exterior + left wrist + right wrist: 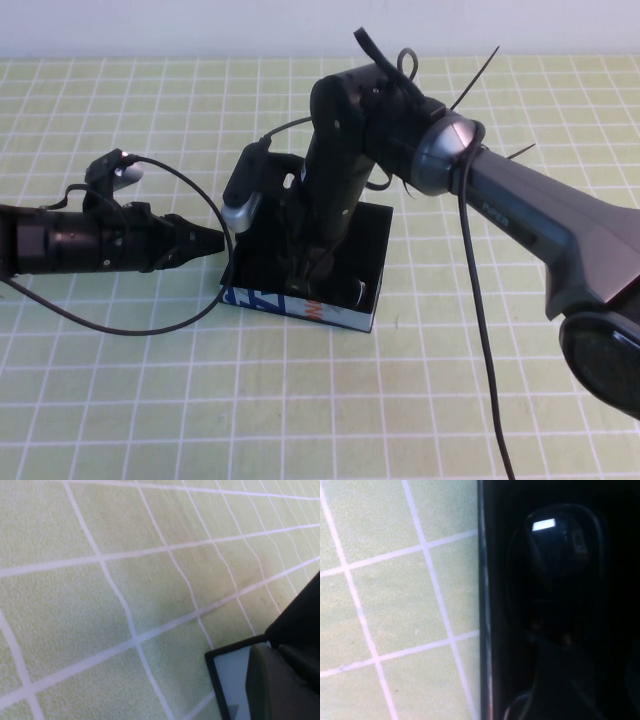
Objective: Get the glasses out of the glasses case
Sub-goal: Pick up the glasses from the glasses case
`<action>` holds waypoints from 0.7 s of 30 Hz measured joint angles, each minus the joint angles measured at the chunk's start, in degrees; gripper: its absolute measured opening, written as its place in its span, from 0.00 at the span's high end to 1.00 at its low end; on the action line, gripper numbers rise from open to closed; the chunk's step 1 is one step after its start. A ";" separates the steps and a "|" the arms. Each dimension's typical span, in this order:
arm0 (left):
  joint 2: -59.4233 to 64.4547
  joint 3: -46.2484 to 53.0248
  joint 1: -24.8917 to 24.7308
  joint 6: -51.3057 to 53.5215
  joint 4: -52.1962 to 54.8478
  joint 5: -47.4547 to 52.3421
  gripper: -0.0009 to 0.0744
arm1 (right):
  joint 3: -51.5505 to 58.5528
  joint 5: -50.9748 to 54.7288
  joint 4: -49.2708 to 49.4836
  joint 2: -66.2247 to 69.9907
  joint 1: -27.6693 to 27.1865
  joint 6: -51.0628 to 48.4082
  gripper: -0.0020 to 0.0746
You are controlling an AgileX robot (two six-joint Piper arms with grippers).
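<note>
Checked mat (120,400): one glasses case (305,305), two grippers (205,241) (312,272)

Both arms were black. The left gripper (212,241), at nine o'clock on the table, tapered to a dark point on a glossy cylindrical forearm, with a thin black cable looping around it. The right gripper (312,270), at the centre, hung from a chunky black wrist with a silver-grey joint collar, black zip ties, a trailing cable and a dark grey link.
</note>
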 joint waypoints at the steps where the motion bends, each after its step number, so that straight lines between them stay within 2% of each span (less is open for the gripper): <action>1: 0.00 0.00 0.00 0.00 0.00 0.00 0.99 | 0.00 0.00 -0.02 0.14 0.00 0.00 0.59; 21: 0.00 0.00 0.00 0.22 0.00 0.00 0.99 | 0.00 0.00 0.46 1.27 -0.68 -0.42 0.60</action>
